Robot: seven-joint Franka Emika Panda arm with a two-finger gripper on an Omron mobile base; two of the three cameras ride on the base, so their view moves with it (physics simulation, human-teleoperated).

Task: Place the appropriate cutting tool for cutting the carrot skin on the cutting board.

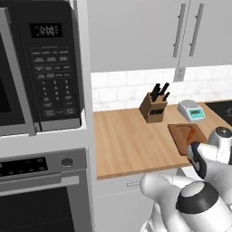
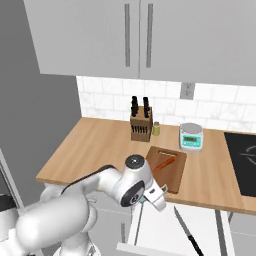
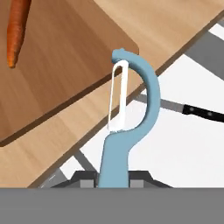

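Observation:
The cutting tool (image 3: 127, 109), a teal-handled peeler with a white blade, sticks up out of my gripper (image 3: 114, 180), which is shut on its handle. Its head hangs over the counter's front edge, just off the near corner of the reddish-brown cutting board (image 3: 65, 65). The orange carrot (image 3: 17, 30) lies on the board, away from the tool. From the right base view my gripper (image 2: 152, 196) hovers at the counter's front edge, below the board (image 2: 175, 176) and carrot (image 2: 164, 164). In the left base view the hand hides the board's (image 1: 178, 132) near end, beside the carrot (image 1: 190, 134).
A knife block (image 2: 141, 125) and a small scale (image 2: 191, 136) stand at the back of the tan counter (image 2: 95, 145). A black cooktop (image 2: 242, 160) lies to the right. Below the counter edge an open drawer holds a black-handled knife (image 3: 203, 112). Microwave (image 1: 41, 63) and oven stand left.

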